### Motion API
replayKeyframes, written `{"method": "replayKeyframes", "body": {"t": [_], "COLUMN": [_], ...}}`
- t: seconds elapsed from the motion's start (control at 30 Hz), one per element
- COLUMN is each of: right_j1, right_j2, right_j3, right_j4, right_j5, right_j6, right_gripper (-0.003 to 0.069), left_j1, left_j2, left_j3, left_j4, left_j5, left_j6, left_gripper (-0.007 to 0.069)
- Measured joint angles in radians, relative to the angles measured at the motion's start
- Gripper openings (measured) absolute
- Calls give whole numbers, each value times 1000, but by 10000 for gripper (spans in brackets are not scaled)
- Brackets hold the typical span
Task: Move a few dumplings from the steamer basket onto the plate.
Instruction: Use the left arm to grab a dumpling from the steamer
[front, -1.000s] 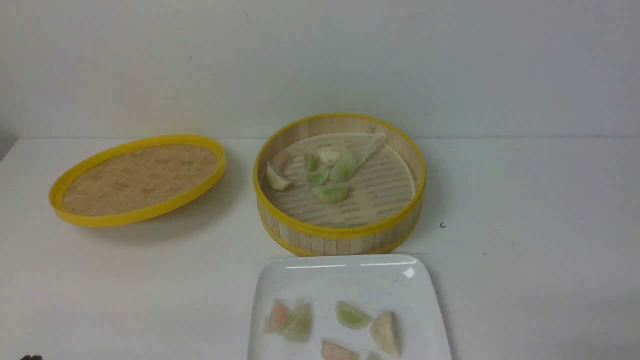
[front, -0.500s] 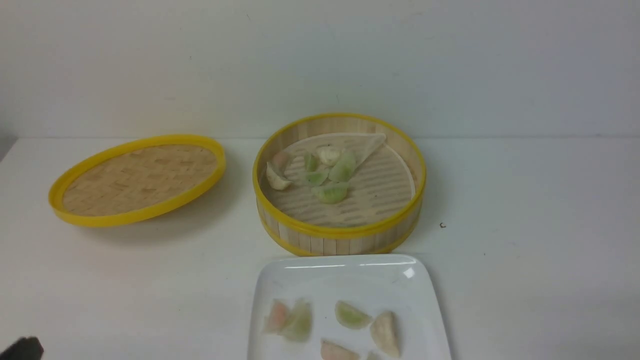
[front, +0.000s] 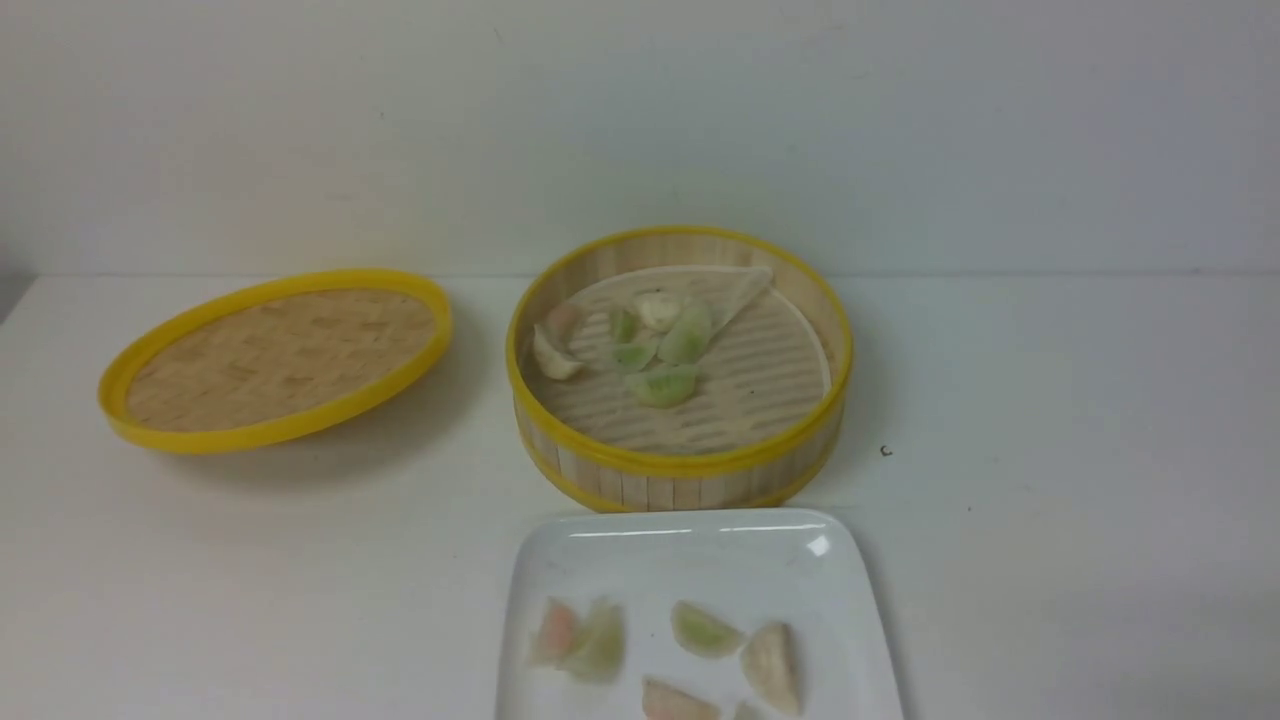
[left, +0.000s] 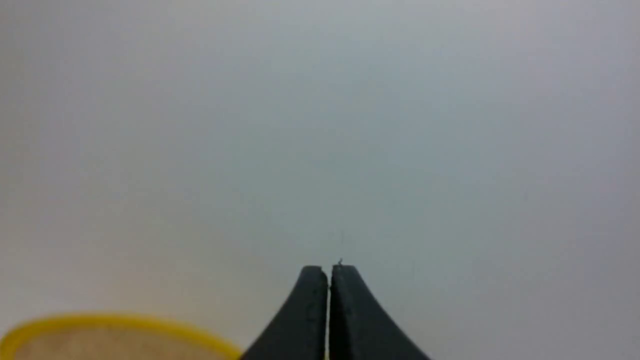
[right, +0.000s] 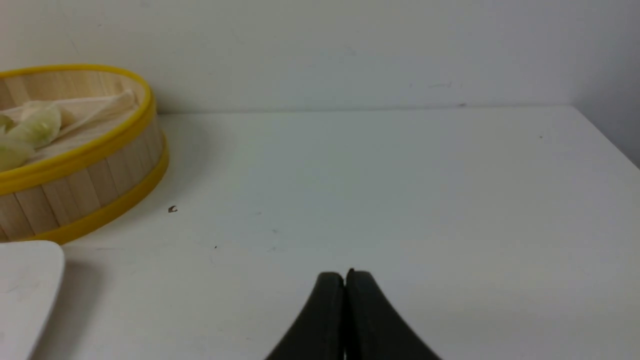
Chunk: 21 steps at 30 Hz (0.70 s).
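Right wrist view is showing you the right gripper (right: 345, 274) sitting closed and empty, with the steamer basket (right: 100, 175) and its dumplings (right: 37, 125) lying ahead toward the robot's left, likely nearer it than the likewise closed left gripper (left: 329, 268).

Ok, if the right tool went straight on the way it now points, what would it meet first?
Probably the back wall: the shut right tool points across bare table, with the steamer basket and plate off to one side of its line. Height is unclear, so it might touch the table first.
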Motion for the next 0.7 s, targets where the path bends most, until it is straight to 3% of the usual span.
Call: {"method": "replayKeyframes", "body": {"t": [0.1,0.17,0.27,0.4,0.57,0.7], "right_j1": [0,0,0,0,0,0], "right_j2": [0,0,0,0,0,0], "right_j3": [0,-1,-1,-1,-1,-1], "right_j4": [0,0,0,0,0,0], "right_j5": [2,3,3,4,4,4], "right_j6": [7,9,9,9,9,9], "right_gripper": [-15,-15,-15,-15,-15,-15], "left_j1": [-23,-45,-87,-205,-357,-401], "left_j2": [285,478,729,999,1260,1450], "left_j3": [-221,-371,-531,-698,-922,-1114], "left_j4": [6,-16,-59,-57,27,72], "left_j5": [349,572,738,784,784,821], "left_j6": [62,169,319,450,481,482], "left_gripper": [-6,-6,-6,-6,-6,-6]}}
